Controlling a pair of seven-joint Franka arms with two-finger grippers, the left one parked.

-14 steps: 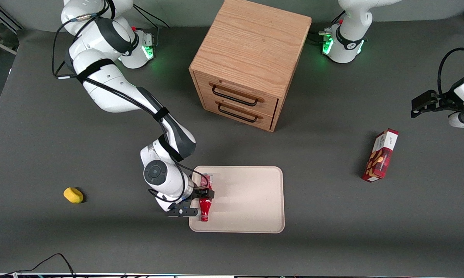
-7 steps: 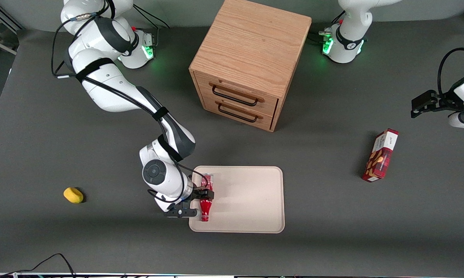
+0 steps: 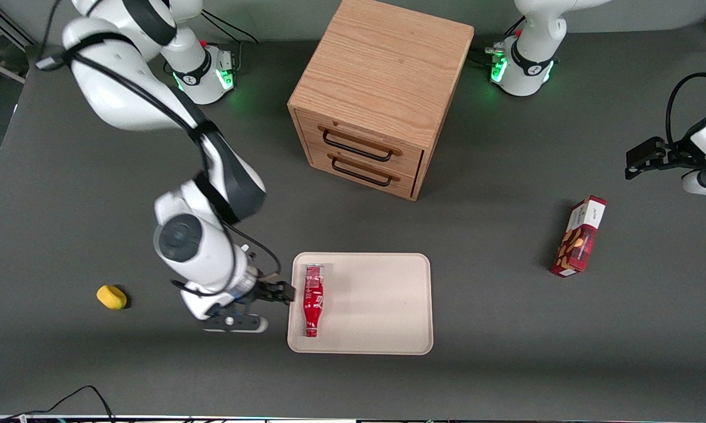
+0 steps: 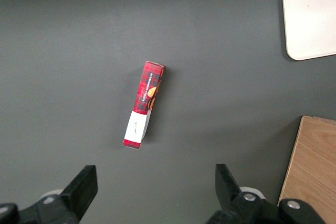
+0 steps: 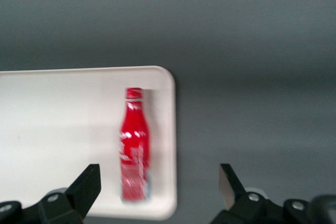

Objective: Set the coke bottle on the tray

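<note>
The coke bottle point(image 3: 312, 299) lies on its side on the pale beige tray point(image 3: 376, 305), along the tray's edge nearest the working arm, with its red cap pointing toward the front camera. My right gripper point(image 3: 269, 292) is open and empty. It hovers raised just off that tray edge, over the dark table, clear of the bottle. The right wrist view shows the bottle point(image 5: 135, 145) lying on the tray point(image 5: 58, 129), with the gripper point(image 5: 158, 182) spread wide above the tray's rim. A corner of the tray also shows in the left wrist view point(image 4: 310, 14).
A wooden two-drawer box point(image 3: 382, 88) stands farther from the front camera than the tray. A red snack box point(image 3: 580, 236) lies toward the parked arm's end and shows in the left wrist view point(image 4: 144, 111). A small yellow object point(image 3: 111, 296) lies toward the working arm's end.
The gripper rose and drew back off the tray toward the working arm's end. The bottle stays lying on the tray.
</note>
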